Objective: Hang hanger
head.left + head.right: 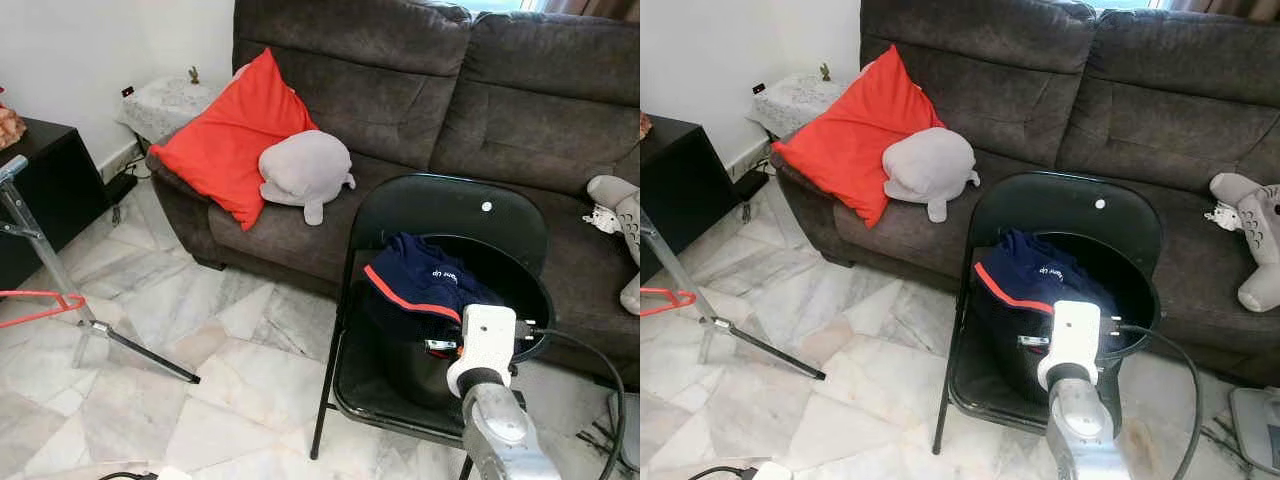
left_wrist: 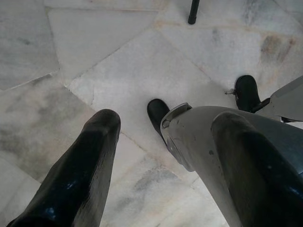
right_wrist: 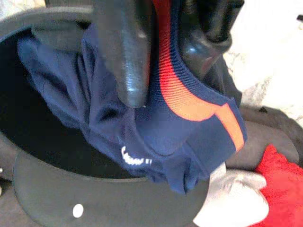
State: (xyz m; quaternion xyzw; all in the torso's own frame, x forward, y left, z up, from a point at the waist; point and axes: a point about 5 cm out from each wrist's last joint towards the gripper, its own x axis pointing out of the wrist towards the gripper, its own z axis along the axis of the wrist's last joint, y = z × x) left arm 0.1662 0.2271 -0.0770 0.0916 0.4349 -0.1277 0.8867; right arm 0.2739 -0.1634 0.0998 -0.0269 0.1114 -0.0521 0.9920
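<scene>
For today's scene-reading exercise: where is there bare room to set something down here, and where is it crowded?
Free: marble floor between the rack leg, sofa and folding chair; also the sofa cushion between the grey plush and chair. Crowded: the black bucket, where the right gripper pinches the navy shirt.

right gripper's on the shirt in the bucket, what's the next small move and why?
Probably lift straight up. The right gripper is pinching the navy shirt at its orange-striped collar, while most of the fabric sits inside the black bucket on the folding chair.

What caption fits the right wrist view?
Right gripper pinching a navy shirt by its orange collar above a black bucket.
</scene>
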